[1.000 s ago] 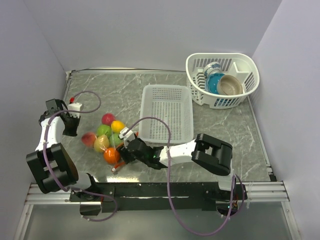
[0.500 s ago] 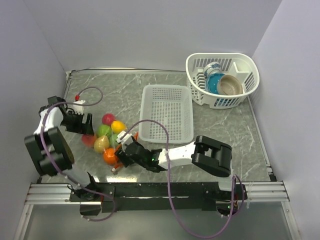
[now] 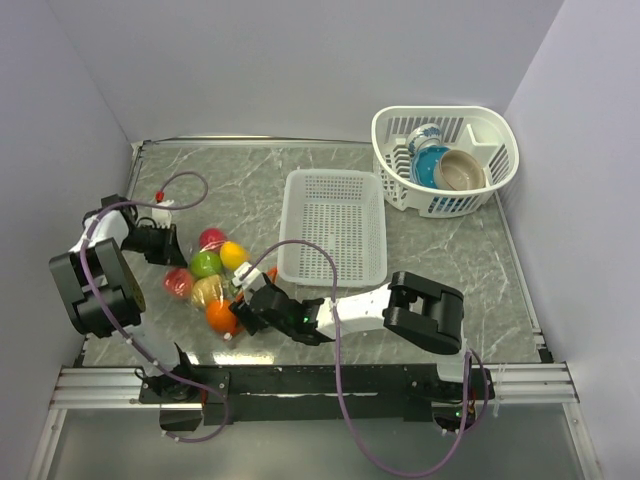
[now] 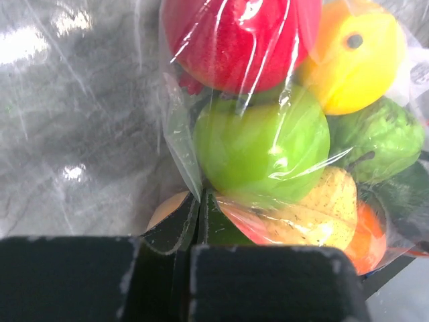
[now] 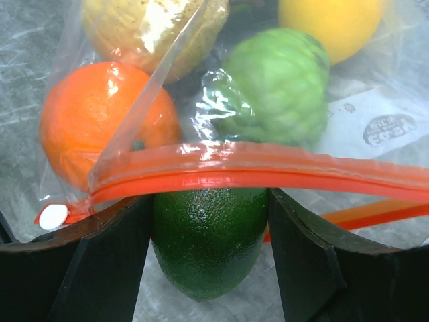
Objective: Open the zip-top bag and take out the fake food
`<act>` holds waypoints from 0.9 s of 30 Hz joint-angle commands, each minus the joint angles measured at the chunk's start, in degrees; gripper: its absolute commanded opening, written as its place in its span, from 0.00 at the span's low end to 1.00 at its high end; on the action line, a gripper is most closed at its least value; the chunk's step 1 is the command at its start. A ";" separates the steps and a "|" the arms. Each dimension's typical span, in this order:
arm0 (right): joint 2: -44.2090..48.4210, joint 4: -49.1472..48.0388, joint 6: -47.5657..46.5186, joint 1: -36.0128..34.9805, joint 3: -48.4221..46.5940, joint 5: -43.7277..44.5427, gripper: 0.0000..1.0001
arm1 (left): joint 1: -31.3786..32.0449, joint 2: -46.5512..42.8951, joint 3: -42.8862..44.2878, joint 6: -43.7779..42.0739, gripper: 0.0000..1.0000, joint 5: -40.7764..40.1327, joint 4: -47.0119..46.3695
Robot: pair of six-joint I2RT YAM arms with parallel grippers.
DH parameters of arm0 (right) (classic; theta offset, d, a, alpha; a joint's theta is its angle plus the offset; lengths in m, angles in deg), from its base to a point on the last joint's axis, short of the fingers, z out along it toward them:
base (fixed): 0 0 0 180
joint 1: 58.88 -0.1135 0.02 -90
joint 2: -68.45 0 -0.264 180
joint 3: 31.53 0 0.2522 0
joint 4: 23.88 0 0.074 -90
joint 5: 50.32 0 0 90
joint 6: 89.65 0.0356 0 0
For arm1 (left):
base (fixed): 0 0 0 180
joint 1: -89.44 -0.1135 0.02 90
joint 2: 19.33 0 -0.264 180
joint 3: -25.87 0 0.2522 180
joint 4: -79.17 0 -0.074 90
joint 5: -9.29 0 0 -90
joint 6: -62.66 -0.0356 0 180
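Note:
The clear zip-top bag lies on the table full of fake food: red, yellow, green, peach and orange fruits. My left gripper is shut on a fold of the bag's plastic at its closed end, below the green apple and the red fruit. My right gripper is at the bag's mouth, fingers pressed on both sides of a dark green fruit that sticks out under the orange zip strip. The orange fruit and a bumpy green fruit sit behind the strip.
A white slotted basket stands just right of the bag, close to my right arm. A round white dish basket with blue and tan dishes is at the back right. The grey wall runs along the left, beside my left arm.
My left gripper moved right from beside the bag to its closed end and shut on the plastic. The bag and fruits shifted a little. My right gripper stayed at the mouth.

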 commanded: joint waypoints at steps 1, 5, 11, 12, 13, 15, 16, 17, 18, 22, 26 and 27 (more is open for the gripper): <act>1.35 4.39 -0.39 -0.49 -0.42 0.19 0.63 | -1.95 -4.04 -0.48 -2.72 0.01 -3.00 2.65; 4.08 5.09 -0.74 -0.67 0.10 0.45 0.54 | -4.86 -5.71 -0.92 -4.12 0.01 -5.28 2.57; 15.23 6.84 -3.20 -0.49 3.26 3.52 0.29 | -9.69 -5.98 -2.41 -4.92 0.01 -9.33 -0.50; 16.81 6.93 -3.55 -0.32 4.31 4.23 0.26 | -10.13 -6.15 -2.59 -4.66 0.01 -9.77 -0.77; 19.70 7.02 -4.17 0.29 4.76 4.50 0.26 | -10.57 -6.24 -2.50 -4.83 0.01 -9.86 -0.86; 22.35 7.90 -4.87 1.70 5.37 5.02 0.25 | -10.66 -6.85 -3.03 -4.66 0.01 -10.04 -1.30; 24.54 8.08 -5.66 3.79 5.38 5.29 0.25 | -10.66 -7.03 -3.12 -4.39 0.01 -9.86 -1.39; 25.34 8.51 -5.84 5.21 5.29 5.38 0.26 | -10.58 -7.38 -3.46 -4.39 0.01 -9.34 -1.39; 26.14 8.69 -6.02 6.87 5.12 5.12 0.26 | -10.57 -7.65 -3.56 -4.30 0.01 -9.16 -1.39; 26.50 9.92 -1.21 17.94 4.68 5.55 0.18 | -10.66 -8.52 -4.34 -3.95 0.01 -9.59 -2.18; 21.85 15.45 1.55 25.34 1.34 5.54 0.15 | -10.66 -10.19 -5.57 -2.90 0.01 -11.18 -4.29; 20.88 16.07 -0.29 25.26 0.12 5.90 0.21 | -10.66 -10.37 -5.66 -2.72 0.01 -11.53 -4.46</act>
